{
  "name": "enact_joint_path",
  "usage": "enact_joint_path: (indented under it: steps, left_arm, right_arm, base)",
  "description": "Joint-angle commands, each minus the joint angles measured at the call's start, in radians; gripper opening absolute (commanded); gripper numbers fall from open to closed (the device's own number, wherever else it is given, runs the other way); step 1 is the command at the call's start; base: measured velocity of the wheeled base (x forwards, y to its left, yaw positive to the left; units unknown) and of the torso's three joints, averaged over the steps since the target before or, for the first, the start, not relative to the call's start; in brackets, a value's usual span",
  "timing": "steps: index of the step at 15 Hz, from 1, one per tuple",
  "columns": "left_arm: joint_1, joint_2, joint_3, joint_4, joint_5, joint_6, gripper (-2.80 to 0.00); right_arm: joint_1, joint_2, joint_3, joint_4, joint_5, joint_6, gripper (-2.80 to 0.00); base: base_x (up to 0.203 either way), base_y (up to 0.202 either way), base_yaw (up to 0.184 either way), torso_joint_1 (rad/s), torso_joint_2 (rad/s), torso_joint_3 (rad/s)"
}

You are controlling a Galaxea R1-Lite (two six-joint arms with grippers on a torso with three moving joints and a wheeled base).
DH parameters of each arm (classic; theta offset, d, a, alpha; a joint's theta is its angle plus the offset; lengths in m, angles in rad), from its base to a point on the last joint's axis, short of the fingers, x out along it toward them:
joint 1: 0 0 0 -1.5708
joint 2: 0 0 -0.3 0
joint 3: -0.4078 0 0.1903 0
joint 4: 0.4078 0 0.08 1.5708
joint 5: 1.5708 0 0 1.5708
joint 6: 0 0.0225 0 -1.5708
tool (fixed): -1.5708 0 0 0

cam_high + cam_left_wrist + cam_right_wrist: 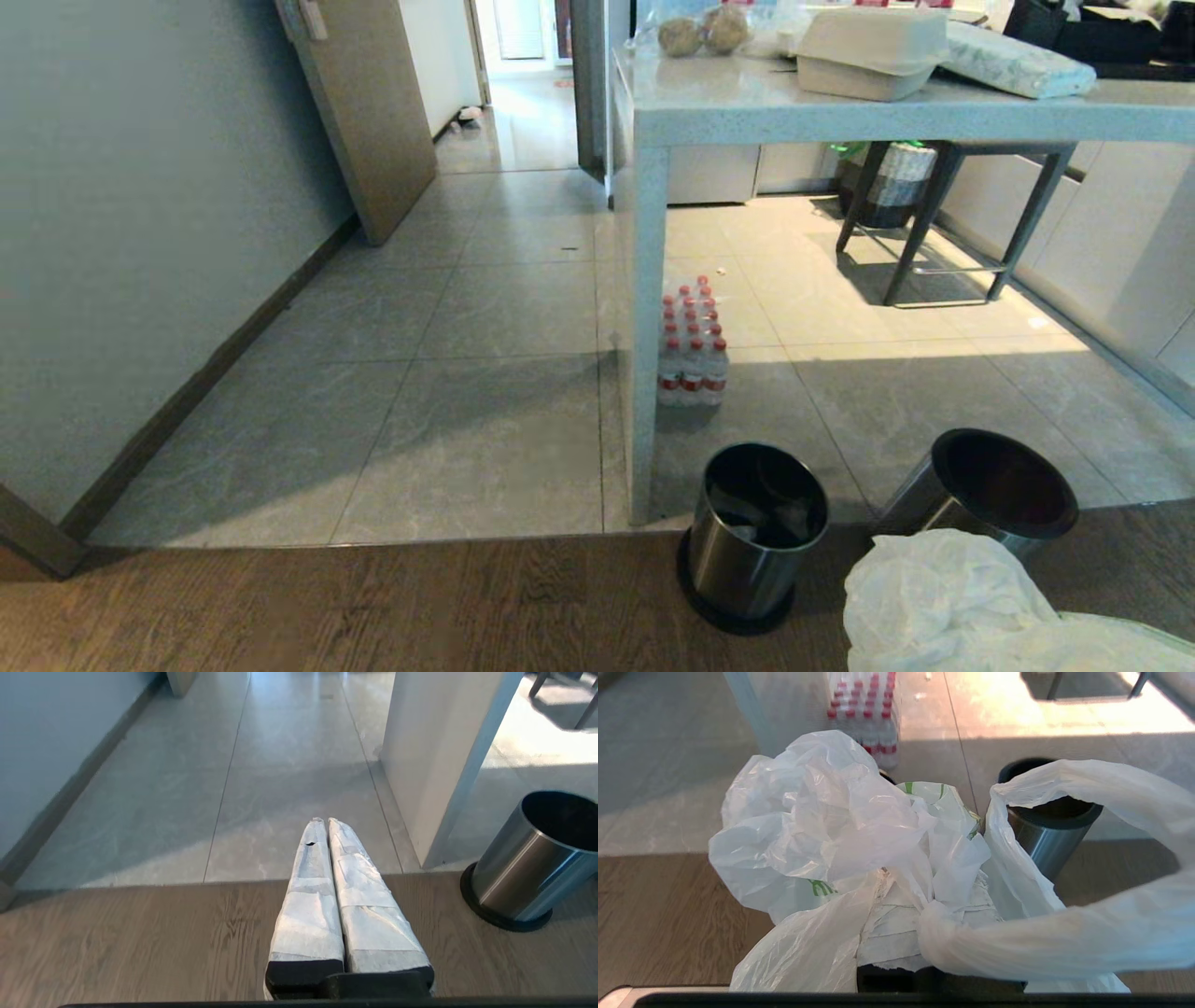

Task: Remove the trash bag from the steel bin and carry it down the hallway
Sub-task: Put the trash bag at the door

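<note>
The trash bag (817,826), crinkled milky white plastic with green print showing through, bunches over my right gripper (920,891), which is shut on it; a twisted loop of the bag (1064,938) lies across the taped fingers (887,933). In the head view the trash bag (943,597) hangs at the lower right, partly in front of the right steel bin. One steel bin (756,537) stands upright with dark scraps inside. The other steel bin (990,490) stands upright too, dark inside. My left gripper (323,822) is shut and holds nothing, high over the wood floor. The hallway (523,121) opens far ahead.
A white table leg (644,327) stands just beyond the bins, with a pack of red-capped bottles (693,345) behind it. A stool (952,215) and a patterned bin with green liner (896,177) are under the table. Grey wall on the left, wooden door (369,112) ahead.
</note>
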Motion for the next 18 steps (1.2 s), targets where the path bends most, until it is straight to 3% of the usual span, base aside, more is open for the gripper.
enact_joint_path:
  steps: [1,11,18]
  left_arm:
    - [0.0,-0.002,0.002,0.0,0.0,-0.001,-2.8]
    - [0.0,-0.002,0.002,0.002,-0.001,0.001,-2.8]
    - [0.0,-0.002,0.002,0.002,-0.001,0.001,-2.8]
  right_arm:
    - [0.0,0.004,0.002,0.0,0.0,0.0,-2.8]
    - [0.0,0.004,0.002,-0.001,0.0,0.0,-2.8]
    - [0.0,0.004,0.002,-0.001,0.0,0.0,-2.8]
  base:
    - [0.0,0.0,0.0,0.002,0.01,0.154]
    - [0.0,0.005,-0.001,0.002,0.0,0.017]
    - [0.0,0.178,-0.001,0.001,0.0,0.001]
